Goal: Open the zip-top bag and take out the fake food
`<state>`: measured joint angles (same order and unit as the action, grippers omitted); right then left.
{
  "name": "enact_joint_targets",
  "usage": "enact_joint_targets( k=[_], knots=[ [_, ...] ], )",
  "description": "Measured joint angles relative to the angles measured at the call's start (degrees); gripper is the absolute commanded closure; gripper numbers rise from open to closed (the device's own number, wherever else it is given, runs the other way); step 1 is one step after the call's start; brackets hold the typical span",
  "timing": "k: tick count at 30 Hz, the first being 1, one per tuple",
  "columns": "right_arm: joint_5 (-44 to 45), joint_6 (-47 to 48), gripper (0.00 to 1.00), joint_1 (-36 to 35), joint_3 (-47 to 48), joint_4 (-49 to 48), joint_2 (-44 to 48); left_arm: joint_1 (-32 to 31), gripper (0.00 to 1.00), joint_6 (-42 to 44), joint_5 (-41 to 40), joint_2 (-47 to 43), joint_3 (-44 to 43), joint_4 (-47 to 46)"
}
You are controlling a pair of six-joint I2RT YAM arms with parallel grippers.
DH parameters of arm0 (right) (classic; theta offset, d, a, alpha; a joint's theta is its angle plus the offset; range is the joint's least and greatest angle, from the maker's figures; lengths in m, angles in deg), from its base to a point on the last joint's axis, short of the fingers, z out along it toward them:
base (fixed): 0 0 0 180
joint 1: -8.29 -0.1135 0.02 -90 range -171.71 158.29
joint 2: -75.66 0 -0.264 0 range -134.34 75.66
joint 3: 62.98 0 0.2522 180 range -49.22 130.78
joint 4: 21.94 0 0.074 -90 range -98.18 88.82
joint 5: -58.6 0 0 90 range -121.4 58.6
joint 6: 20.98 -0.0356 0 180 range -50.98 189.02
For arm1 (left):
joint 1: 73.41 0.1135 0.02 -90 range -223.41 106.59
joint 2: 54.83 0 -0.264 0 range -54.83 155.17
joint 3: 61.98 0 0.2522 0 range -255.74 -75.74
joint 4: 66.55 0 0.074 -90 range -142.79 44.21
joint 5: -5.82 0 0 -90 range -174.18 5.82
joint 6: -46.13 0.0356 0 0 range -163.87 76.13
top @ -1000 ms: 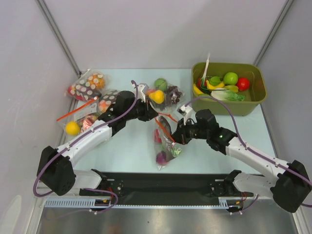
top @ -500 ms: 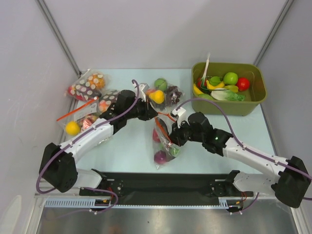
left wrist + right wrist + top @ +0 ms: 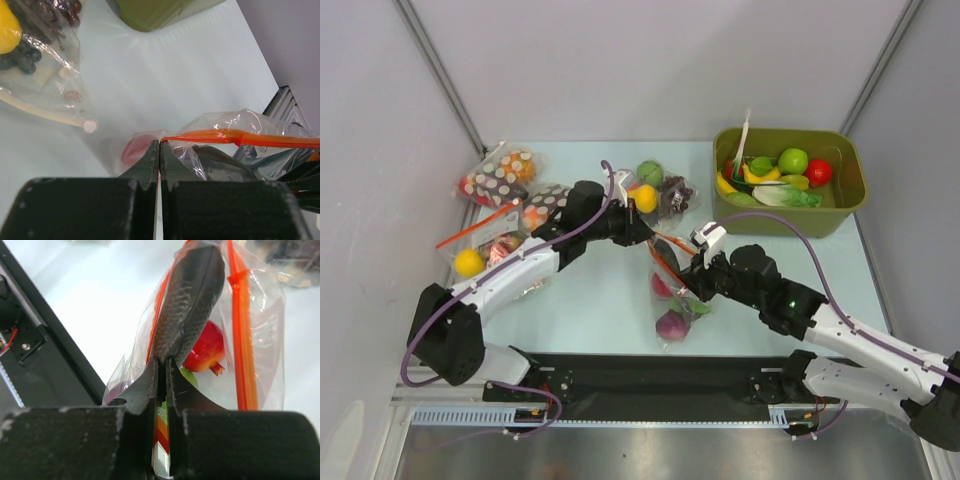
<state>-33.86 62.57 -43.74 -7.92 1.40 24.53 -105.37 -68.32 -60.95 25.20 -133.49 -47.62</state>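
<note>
The zip-top bag (image 3: 677,300) lies between the arms, its red-orange zip strip (image 3: 215,136) pulled taut. My left gripper (image 3: 642,234) is shut on the strip's end, as the left wrist view (image 3: 160,143) shows. My right gripper (image 3: 684,282) is shut on the tail of the grey fish piece (image 3: 192,295), which stands between the two orange mouth strips (image 3: 241,335). The right wrist view shows the jaws (image 3: 162,364) closed. A red ball (image 3: 206,348), a green piece (image 3: 699,307) and a purple piece (image 3: 672,325) are inside the bag.
A green bin (image 3: 852,208) with fake food stands at the back right. A white-strip bag (image 3: 658,190) with a green ball, yellow piece and grapes lies behind my left gripper. Brown dotted bags (image 3: 500,176) and a yellow-ball bag (image 3: 470,262) lie at the left.
My right gripper has moved up and slightly right, and the bag has shifted that way with it. My left gripper has followed slightly right, still on the strip.
</note>
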Motion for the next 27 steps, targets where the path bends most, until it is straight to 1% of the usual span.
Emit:
enact_joint_targets(
  k=[6,12,21,27],
  knots=[
    [5.1,-1.1,1.0,-0.5,-1.4,-0.5,1.1,0.0,1.0,0.1,0.5,0.2,0.1,-1.0],
    [10.6,-2.5,1.0,-0.7,-3.7,-2.2,4.7,-0.1,1.0,0.0,1.0,0.2,2.2,-2.9],
    [15.2,-4.3,1.0,-0.7,-4.2,-3.1,6.6,-0.3,1.0,0.0,1.7,0.1,3.8,-5.0],
    [16.1,-4.5,1.0,-0.7,-4.9,-3.9,6.9,-0.3,1.0,0.0,2.2,-0.9,5.9,-7.2]
  ],
)
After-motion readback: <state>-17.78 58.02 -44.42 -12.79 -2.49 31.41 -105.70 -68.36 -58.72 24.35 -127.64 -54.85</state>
